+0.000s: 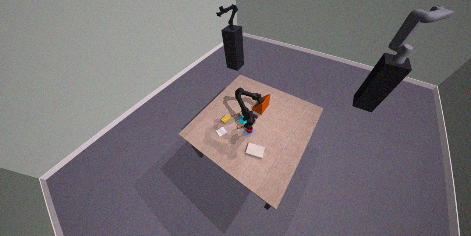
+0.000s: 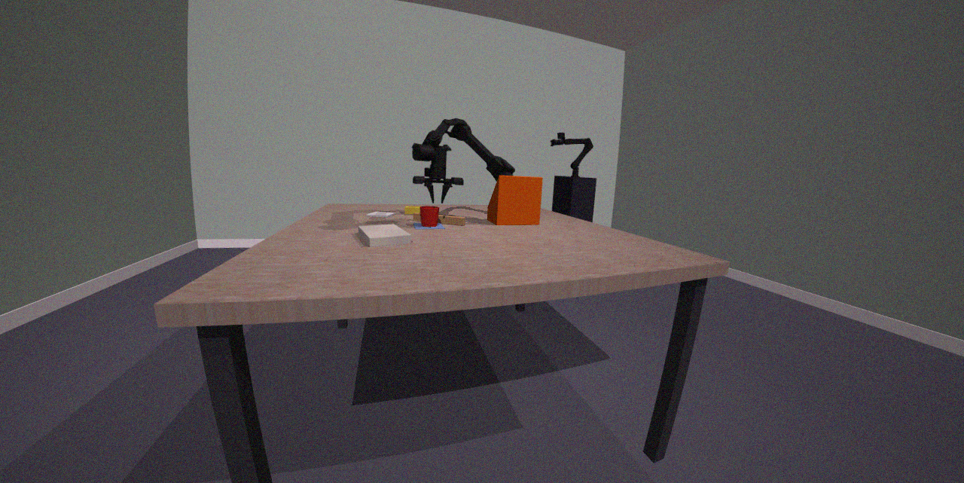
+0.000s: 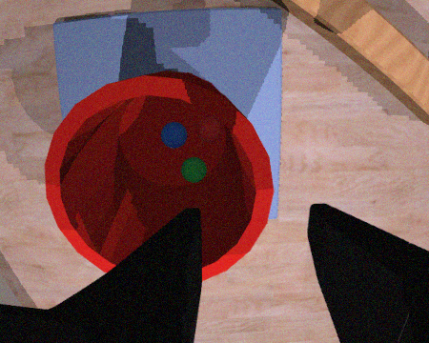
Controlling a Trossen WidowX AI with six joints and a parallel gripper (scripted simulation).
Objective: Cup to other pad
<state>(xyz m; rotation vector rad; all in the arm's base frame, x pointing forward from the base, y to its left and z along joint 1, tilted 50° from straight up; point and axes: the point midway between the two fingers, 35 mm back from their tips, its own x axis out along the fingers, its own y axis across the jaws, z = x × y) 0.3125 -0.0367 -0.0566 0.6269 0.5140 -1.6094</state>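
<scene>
The red cup (image 1: 250, 130) (image 2: 429, 216) (image 3: 143, 167) stands upright on the blue pad (image 1: 251, 134) (image 2: 438, 226) (image 3: 91, 52). In the wrist view a blue marble (image 3: 173, 134) and a green marble (image 3: 194, 170) lie inside it, with a faint dark red round shape beside them. My gripper (image 2: 437, 201) (image 3: 255, 221) is partly open with nothing between its fingers. It points down just above the cup; in the wrist view one fingertip overlaps the cup's opening and the other is outside the rim. The cyan pad (image 1: 241, 120) is partly hidden behind my arm.
A wooden bar (image 1: 239, 127) (image 2: 454, 220) (image 3: 391, 52) lies between the two pads. A white slab (image 1: 255, 150) (image 2: 384, 234), a yellow block (image 1: 225, 118) (image 2: 411, 210), a small white piece (image 1: 221, 131) (image 2: 380, 214) and an orange wedge (image 1: 264, 104) (image 2: 519, 200) are on the table.
</scene>
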